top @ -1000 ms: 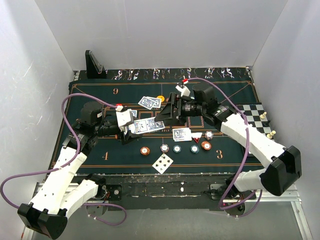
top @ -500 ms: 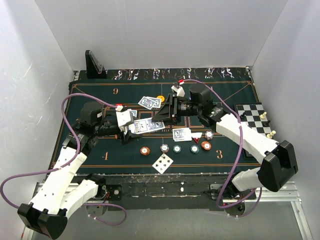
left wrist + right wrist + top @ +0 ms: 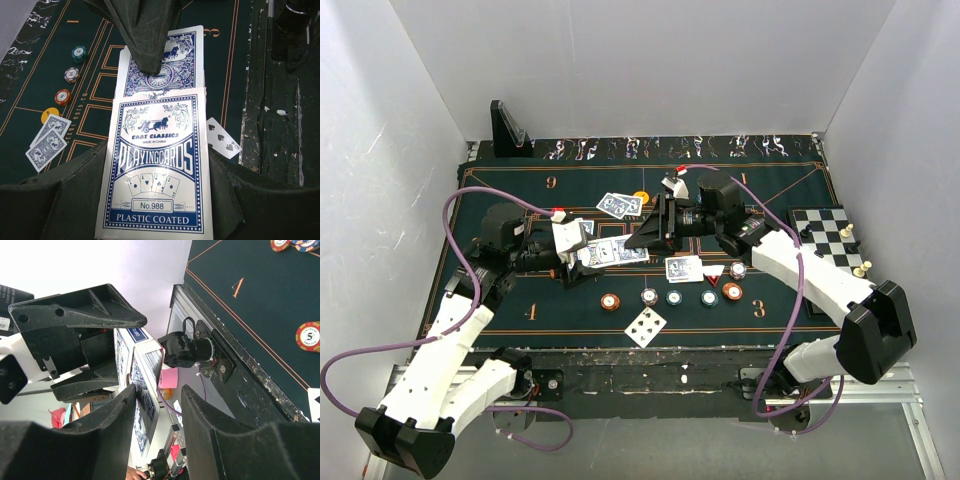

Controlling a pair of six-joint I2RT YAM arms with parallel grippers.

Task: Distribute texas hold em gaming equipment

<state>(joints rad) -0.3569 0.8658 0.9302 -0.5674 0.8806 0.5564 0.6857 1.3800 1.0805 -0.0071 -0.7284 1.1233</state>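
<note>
My left gripper is shut on a blue-and-white playing card box and holds it above the green felt. Blue-backed cards stick out of the box's far end. My right gripper is open at that end. One of its fingers lies on the top card. In the right wrist view the deck's edge sits between the open fingers, against the left one. A row of several poker chips lies near the front edge. An orange chip lies beside two face-down cards.
A face-down card and a face-up card lie on the felt mat. A chessboard with pieces sits at the right edge. A black wedge stand is at the back left. White walls enclose the table.
My right gripper has shifted a little left and down onto the cards sticking out of the box. The left gripper and the box have stayed put.
</note>
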